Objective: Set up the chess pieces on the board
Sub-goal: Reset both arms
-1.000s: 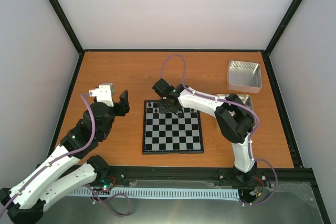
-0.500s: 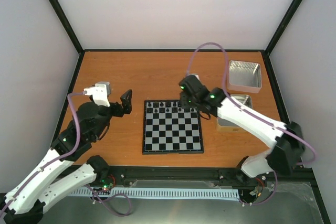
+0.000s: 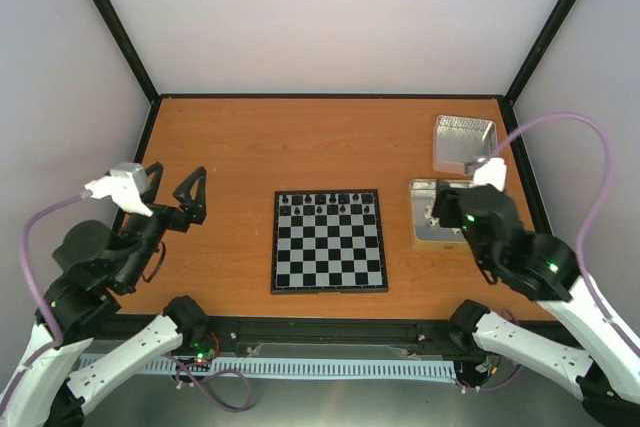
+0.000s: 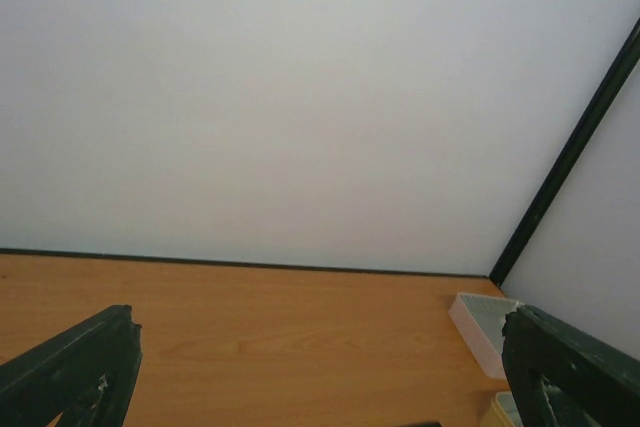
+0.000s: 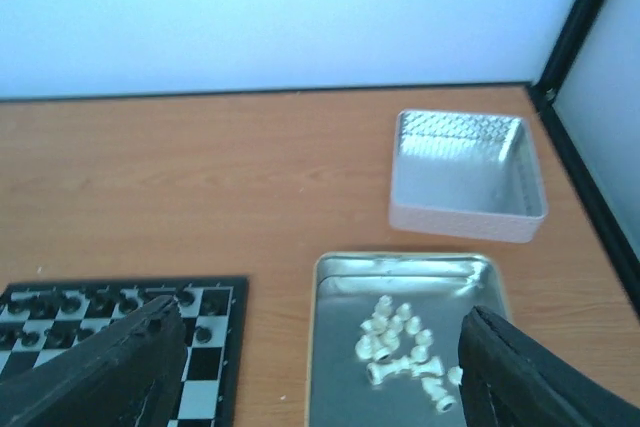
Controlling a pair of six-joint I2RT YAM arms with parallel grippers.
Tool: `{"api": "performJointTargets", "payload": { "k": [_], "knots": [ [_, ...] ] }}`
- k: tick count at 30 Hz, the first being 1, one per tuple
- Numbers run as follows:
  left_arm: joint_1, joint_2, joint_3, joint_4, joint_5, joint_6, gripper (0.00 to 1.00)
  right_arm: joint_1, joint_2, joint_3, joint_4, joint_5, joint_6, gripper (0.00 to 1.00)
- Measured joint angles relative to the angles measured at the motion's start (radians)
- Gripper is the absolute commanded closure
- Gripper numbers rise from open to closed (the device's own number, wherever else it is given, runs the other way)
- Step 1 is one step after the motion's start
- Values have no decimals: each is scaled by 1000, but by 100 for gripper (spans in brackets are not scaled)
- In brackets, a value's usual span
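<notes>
Right jaws retreated — board (image 3: 328, 257) well left.

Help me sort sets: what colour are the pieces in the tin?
Cream-white pieces, clearest in right wrist view.

Pale walls (image 3: 330, 17); seemingly wooden table (image 3: 250, 137).

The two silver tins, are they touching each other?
Apart. The right wrist view shows a strip of wooden table between the deep tin and the flat tin with the white pieces.
</notes>
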Motion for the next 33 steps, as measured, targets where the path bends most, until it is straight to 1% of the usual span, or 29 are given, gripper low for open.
{"api": "performJointTargets", "payload": {
  "k": [3, 6, 11, 16, 25, 33],
  "knots": [
    [0, -30, 33, -26, -26, 20, 0, 0, -114, 2, -17, 56, -26, 23],
    [0, -50, 67, -48, -57, 37, 0, 0, -171, 12, -35, 101, -51, 23],
    [0, -64, 126, -101, -103, 55, 0, 0, -214, 50, -49, 160, -84, 23],
    [0, -64, 167, -148, -128, 58, 0, 0, -259, 82, -51, 182, -100, 22],
    [0, -64, 172, -199, -133, 57, 0, 0, -344, 77, -52, 182, -97, 22],
    [0, -67, 169, -193, -128, 57, 0, 0, -352, 70, -53, 186, -88, 21]
  ]
}}
